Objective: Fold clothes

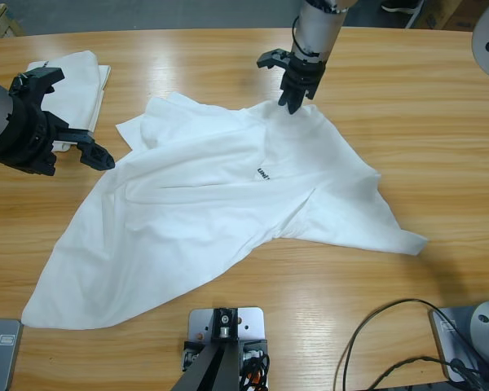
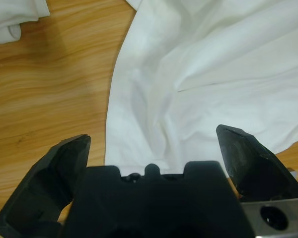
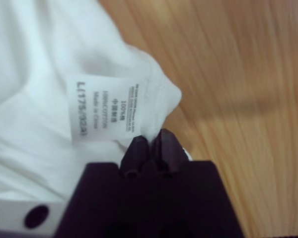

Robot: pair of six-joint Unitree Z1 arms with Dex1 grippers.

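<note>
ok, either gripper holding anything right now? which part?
Right gripper is shut on the spread white cloth T-shirt, pinching its edge beside the sewn-in label. Left gripper is open over the shirt, holding nothing.

Robotics lab or test bay, not a home. Long wooden bench point(image 1: 424, 106) with two arms mounted over it, loose black cables point(image 1: 375, 342) trailing along the near edge, grey floor point(image 1: 147, 15) beyond the far edge. White T-shirt point(image 1: 220, 212) spread as a work piece, folded shirts point(image 1: 77, 81) stacked at one end.
</note>
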